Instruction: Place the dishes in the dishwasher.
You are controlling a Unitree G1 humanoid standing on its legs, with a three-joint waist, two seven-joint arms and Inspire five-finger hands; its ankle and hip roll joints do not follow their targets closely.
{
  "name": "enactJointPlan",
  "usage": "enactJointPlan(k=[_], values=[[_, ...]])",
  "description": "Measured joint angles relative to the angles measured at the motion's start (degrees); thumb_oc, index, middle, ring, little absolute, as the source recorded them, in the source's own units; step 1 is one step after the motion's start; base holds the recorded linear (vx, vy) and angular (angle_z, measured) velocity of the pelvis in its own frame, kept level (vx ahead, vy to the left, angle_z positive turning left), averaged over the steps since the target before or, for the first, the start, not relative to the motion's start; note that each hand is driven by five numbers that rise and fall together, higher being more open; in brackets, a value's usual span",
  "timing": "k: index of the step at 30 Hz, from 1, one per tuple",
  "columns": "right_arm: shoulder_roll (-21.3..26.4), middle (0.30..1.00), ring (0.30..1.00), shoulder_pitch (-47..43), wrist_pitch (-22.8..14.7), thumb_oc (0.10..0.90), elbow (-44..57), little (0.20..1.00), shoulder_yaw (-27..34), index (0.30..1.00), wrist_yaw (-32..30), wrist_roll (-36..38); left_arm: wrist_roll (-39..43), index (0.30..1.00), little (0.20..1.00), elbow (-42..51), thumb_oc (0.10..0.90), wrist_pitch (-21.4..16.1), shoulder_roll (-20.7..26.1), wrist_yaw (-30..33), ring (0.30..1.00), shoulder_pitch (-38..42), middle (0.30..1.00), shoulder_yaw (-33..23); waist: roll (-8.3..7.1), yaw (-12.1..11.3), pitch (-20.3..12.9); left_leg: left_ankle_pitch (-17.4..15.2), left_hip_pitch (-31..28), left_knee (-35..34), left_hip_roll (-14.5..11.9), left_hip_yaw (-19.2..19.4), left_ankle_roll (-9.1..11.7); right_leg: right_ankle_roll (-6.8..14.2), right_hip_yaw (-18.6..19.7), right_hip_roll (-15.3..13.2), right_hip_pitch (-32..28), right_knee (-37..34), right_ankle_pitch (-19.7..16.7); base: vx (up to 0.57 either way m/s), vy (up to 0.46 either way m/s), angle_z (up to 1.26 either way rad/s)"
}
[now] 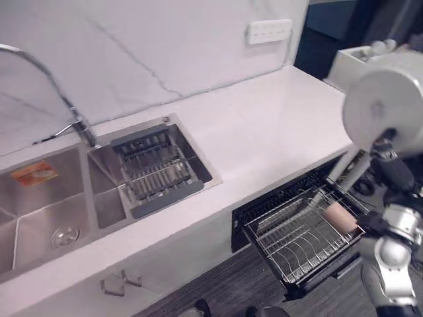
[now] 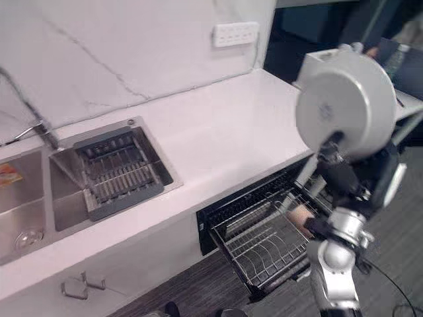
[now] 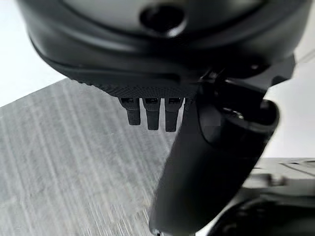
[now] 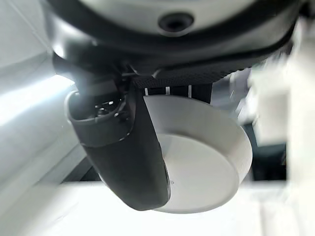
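Observation:
My right hand [image 4: 125, 162] is shut on a round white dish [image 4: 204, 162], with the thumb across its face and the fingers behind its rim. The dish [image 1: 383, 102] is held up on edge, high above the open dishwasher at the right. Below it the pulled-out wire rack [image 1: 291, 247] holds a pale pink cup [image 1: 340, 216] lying near its right end. My left hand [image 3: 197, 147] hangs over grey floor, fingers relaxed and holding nothing.
A white counter [image 1: 264, 132] runs along the wall above the dishwasher. The double steel sink [image 1: 39, 218] at the left has a grey drainer rack [image 1: 155, 168], a faucet [image 1: 79, 125] and an orange item [image 1: 33, 174]. A socket strip [image 1: 269, 31] is on the wall.

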State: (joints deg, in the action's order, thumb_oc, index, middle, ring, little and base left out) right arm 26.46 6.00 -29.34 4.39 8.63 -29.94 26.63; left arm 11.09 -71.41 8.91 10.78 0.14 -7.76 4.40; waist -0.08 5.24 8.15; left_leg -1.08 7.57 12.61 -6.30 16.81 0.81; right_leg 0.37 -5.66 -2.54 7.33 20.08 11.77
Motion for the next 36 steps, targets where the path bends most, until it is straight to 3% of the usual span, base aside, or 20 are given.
enactJointPlan(k=[3,8,10,17,22,29,36], values=[[-0.6,0.3,0.3,4.24,0.72,0.4,-4.7,0.3,3.86,0.3,1.45,4.51,-0.03,0.9,0.9,0.48,0.8,1.25,0.04,0.59,0.9,-0.41,0.9,0.19,0.04,1.75,0.02,0.03,-0.06,-0.1,-0.47,-0.02,0.08,-0.06,0.45,0.59,0.12,-0.08,-0.04,-0.01,-0.052,-0.12],[-3.64,0.3,0.3,6.06,0.89,0.4,-11.79,0.3,3.34,0.3,5.88,7.92,-0.03,0.9,0.9,1.42,0.8,2.37,-0.17,0.83,0.9,-0.93,0.9,1.27,0.57,2.74,0.71,0.34,-0.08,-0.15,-1.06,-0.15,0.7,-0.32,0.4,1.1,0.22,0.07,-0.07,-0.01,-0.014,-0.01],[-3.61,0.3,0.3,5.8,0.97,0.4,-13.58,0.3,0.45,0.3,10.0,7.95,0.0,0.9,0.9,2.37,0.8,2.34,-0.73,0.85,0.9,-0.54,0.9,2.23,2.15,2.36,1.73,0.01,0.26,-0.26,-1.07,-0.4,1.36,-0.72,0.27,0.99,0.63,0.42,-0.05,-0.01,0.009,0.05],[-3.48,0.3,0.3,0.97,2.54,0.4,-19.92,0.3,-5.17,0.3,12.11,7.57,2.13,0.9,0.9,6.8,0.8,3.73,-0.22,0.59,0.9,0.58,0.9,2.67,2.84,-0.87,6.32,2.26,2.5,-1.2,0.22,-3.56,0.97,-1.33,-2.89,-0.13,2.28,2.21,0.47,-0.01,0.029,0.24],[-3.7,0.3,0.3,0.15,4.84,0.4,-23.21,0.3,-8.19,0.3,12.05,5.91,2.14,0.9,0.9,6.62,0.8,4.92,-0.27,0.55,0.9,0.57,0.9,2.59,3.03,-1.99,6.7,2.39,3.13,-1.28,0.67,-4.67,0.84,-1.52,-3.93,-0.48,2.06,1.99,0.48,0.01,0.012,0.16],[-4.22,0.3,0.3,-1.94,7.23,0.4,-31.93,0.3,-9.14,0.3,7.49,0.36,2.16,0.9,0.9,6.59,0.8,4.93,-0.12,0.57,0.9,1.49,0.9,2.58,2.84,-2.68,7.73,2.47,3.18,-0.98,1.38,-6.69,0.69,-1.29,-6.02,-0.98,0.17,1.0,0.66,0.02,0.007,0.17],[-2.63,0.3,0.3,-3.93,18.41,0.4,-36.69,0.3,-10.33,0.3,-2.5,-14.79,2.34,0.9,0.9,6.77,0.8,4.96,0.19,0.61,0.9,2.77,0.9,2.62,2.49,-3.83,8.82,2.51,3.27,-0.92,1.53,-7.9,0.68,-1.44,-7.47,-1.09,-0.71,0.52,0.51,0.02,-0.009,0.08]])
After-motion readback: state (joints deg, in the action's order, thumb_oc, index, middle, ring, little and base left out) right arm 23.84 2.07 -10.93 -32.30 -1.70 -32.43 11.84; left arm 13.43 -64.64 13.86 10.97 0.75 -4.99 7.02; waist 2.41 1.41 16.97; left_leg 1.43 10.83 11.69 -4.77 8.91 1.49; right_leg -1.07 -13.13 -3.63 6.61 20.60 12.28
